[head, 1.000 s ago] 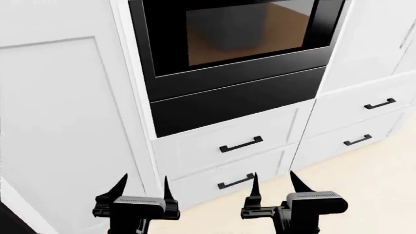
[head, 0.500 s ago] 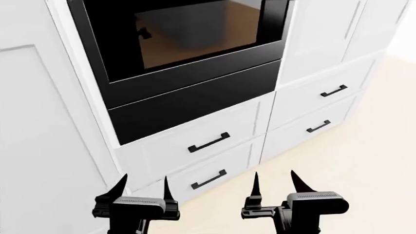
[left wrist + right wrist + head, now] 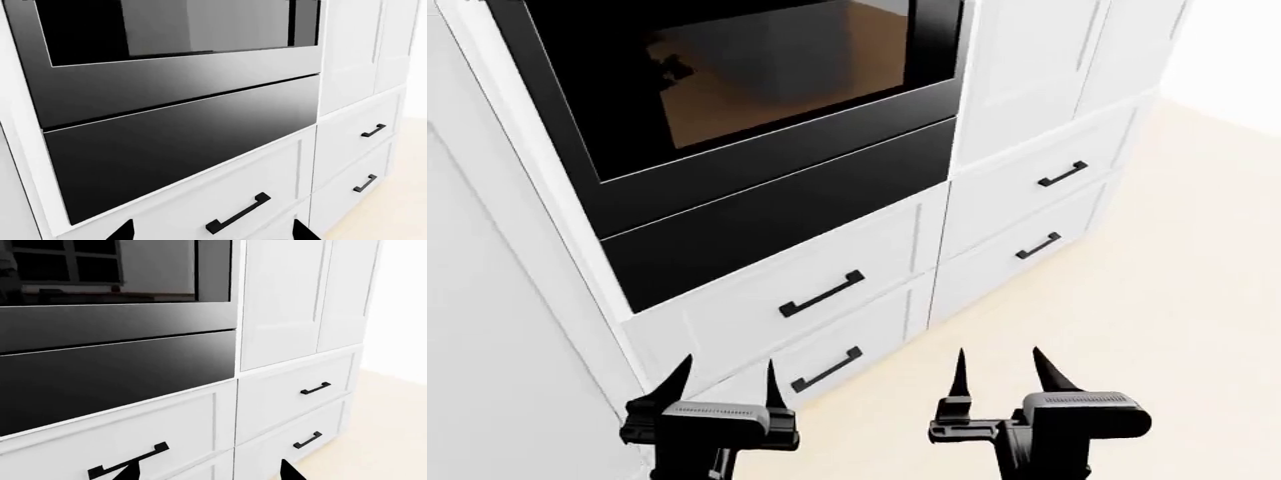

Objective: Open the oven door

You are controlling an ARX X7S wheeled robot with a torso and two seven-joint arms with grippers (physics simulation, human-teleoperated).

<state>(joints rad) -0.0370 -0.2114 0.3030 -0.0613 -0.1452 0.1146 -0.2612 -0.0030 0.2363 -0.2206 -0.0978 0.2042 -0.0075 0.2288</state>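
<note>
Black two-finger left gripper (image 3: 721, 385) & right gripper (image 3: 998, 375): both spread wide, empty, low, well short of cabinetry. Large glossy black oven door w/ dark glass window (image 3: 714, 95) up ahead-left, shut; handle out of frame. Approach step, likely; next calls for raising an arm to door's top edge. Around: plain black panel (image 3: 781, 215), white drawers w/ black handles (image 3: 821, 293), pale beige floor (image 3: 1148, 300).

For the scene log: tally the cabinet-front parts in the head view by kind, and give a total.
Oven door: 1
Plain black panel below it: 1
White drawers with black handles: 4
Total: 6
</note>
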